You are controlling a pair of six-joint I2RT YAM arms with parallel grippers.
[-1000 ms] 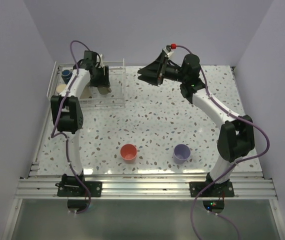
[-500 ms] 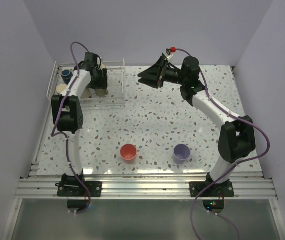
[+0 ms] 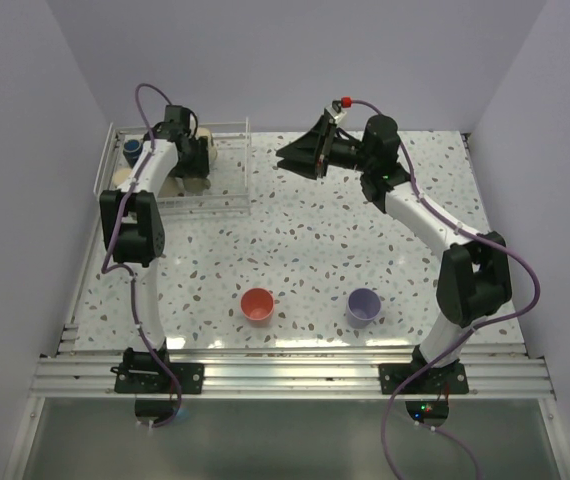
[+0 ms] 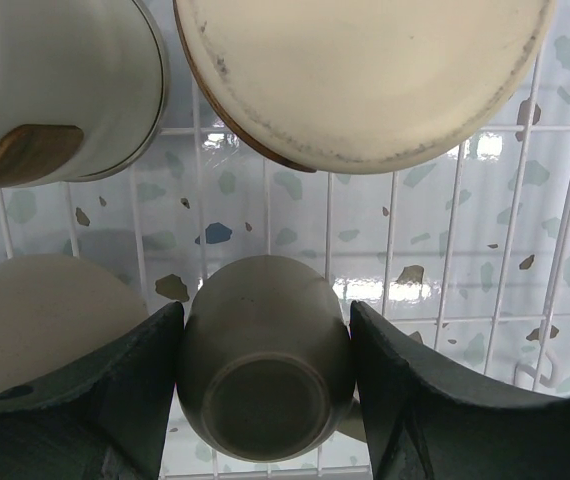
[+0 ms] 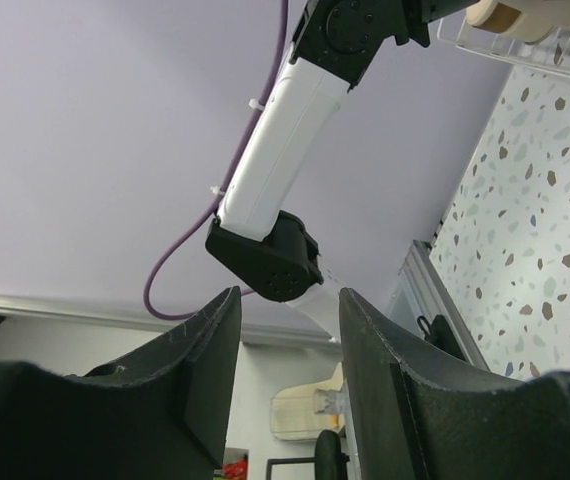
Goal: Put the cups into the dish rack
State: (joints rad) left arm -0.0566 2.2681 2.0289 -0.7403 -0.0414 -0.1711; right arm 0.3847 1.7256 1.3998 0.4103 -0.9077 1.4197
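Note:
My left gripper point(image 3: 193, 160) is inside the white wire dish rack point(image 3: 233, 160) at the far left. In the left wrist view the left gripper point(image 4: 265, 318) is shut on an upside-down olive cup point(image 4: 265, 370), with both fingers against its sides, just above the rack wires point(image 4: 395, 250). Beige cups point(image 4: 365, 80) lie in the rack around it. A dark blue cup point(image 3: 133, 148) sits in the rack's far left corner. A red cup point(image 3: 257, 304) and a lavender cup point(image 3: 364, 305) stand upright on the table near the front. My right gripper point(image 3: 300, 152) is open and empty, held in the air and pointing left point(image 5: 287, 300).
The speckled table is walled on the left, back and right. A metal rail point(image 3: 285, 375) runs along the near edge by the arm bases. The left arm's white link point(image 5: 285, 130) shows in the right wrist view, with the rack's corner at the top right.
My left gripper has moved a little left and deeper into the rack with the olive cup. My right gripper has barely moved.

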